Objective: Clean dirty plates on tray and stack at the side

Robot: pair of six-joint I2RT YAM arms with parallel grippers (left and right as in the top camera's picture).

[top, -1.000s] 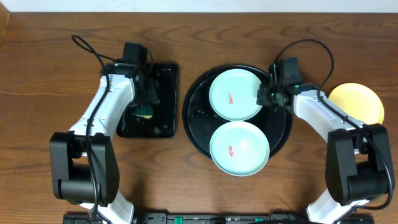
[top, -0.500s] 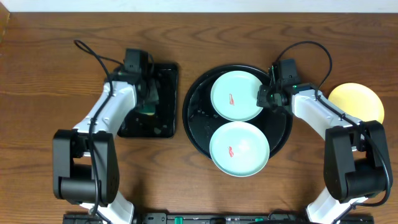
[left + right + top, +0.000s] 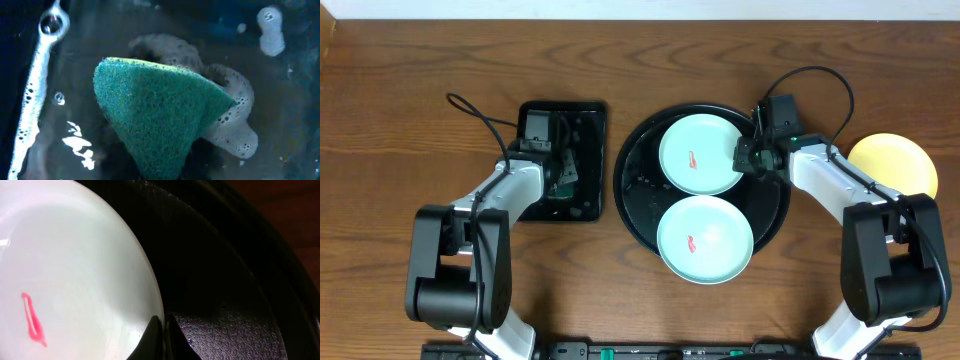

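Two pale mint-blue plates lie on the round black tray [image 3: 628,195], each with a red smear: a far one [image 3: 700,153] and a near one [image 3: 705,238]. The pale yellow plate [image 3: 892,165] sits on the table at the right, off the tray. My right gripper [image 3: 745,158] is shut on the far plate's right rim; the right wrist view shows its fingertips [image 3: 162,332] pinching that rim [image 3: 75,270] over the tray [image 3: 225,305]. My left gripper [image 3: 560,172] is shut on a green sponge [image 3: 160,120] over soapy water; its fingers are mostly hidden.
A smaller rectangular black tray [image 3: 585,205] at the left holds soapy water with foam [image 3: 235,125]. The wooden table [image 3: 380,120] spreads on all sides. Cables loop above both arms.
My left arm has lowered, shifting the sponge slightly within the rectangular tray. My right gripper stays on the far plate's rim, which nudged slightly.
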